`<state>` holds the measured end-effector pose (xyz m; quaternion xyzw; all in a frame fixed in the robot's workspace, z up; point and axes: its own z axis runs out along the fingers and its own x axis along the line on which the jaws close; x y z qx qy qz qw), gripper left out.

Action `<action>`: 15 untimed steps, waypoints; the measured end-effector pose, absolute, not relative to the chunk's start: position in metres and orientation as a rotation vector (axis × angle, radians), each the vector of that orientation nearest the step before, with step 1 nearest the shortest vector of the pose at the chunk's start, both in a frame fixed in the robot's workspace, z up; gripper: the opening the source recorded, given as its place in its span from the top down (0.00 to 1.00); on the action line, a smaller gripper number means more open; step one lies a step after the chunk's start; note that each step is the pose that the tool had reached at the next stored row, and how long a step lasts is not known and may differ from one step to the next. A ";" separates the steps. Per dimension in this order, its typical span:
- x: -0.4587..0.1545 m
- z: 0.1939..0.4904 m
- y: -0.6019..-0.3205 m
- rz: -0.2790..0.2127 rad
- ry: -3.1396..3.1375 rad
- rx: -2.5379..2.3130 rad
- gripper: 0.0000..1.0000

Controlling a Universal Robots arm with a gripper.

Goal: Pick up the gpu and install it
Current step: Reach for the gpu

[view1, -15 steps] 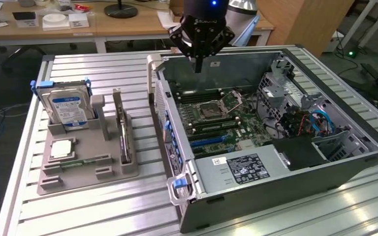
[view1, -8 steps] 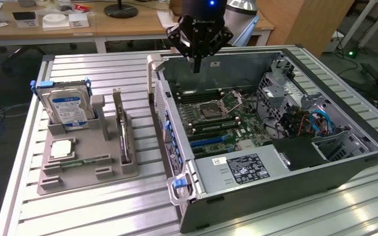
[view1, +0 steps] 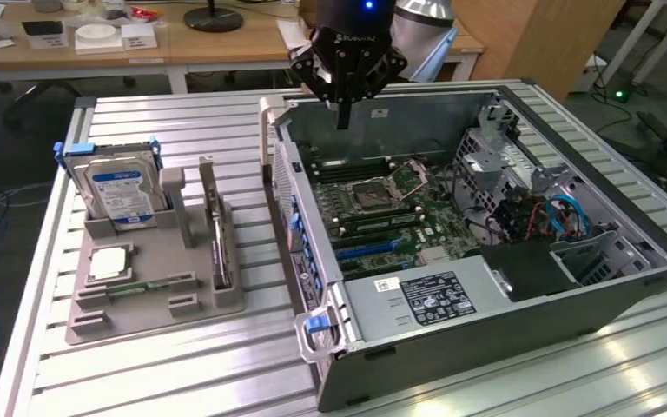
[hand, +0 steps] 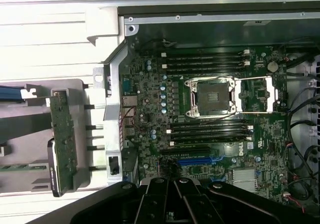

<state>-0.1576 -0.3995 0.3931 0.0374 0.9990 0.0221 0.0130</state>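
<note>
Gpu (view1: 215, 239) upright in tray (view1: 154, 300), hard drive (view1: 122, 193) beside; case (view1: 485, 343) at exterior view's right.

The tool (view1: 343, 120) hangs, fingers pressed together, over the far end of the open computer case (view1: 542, 326). To the exterior view's left, the gpu (view1: 218, 248) stands on edge in a grey holder (view1: 148, 314) on the counter (view1: 171, 375), near the hard drive (view1: 125, 195).
</note>
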 end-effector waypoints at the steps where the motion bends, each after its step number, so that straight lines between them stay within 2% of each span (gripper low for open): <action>1: -0.158 0.393 -0.400 0.069 3.113 0.117 0.90; 15: -0.168 0.393 -0.400 0.069 3.113 0.116 0.90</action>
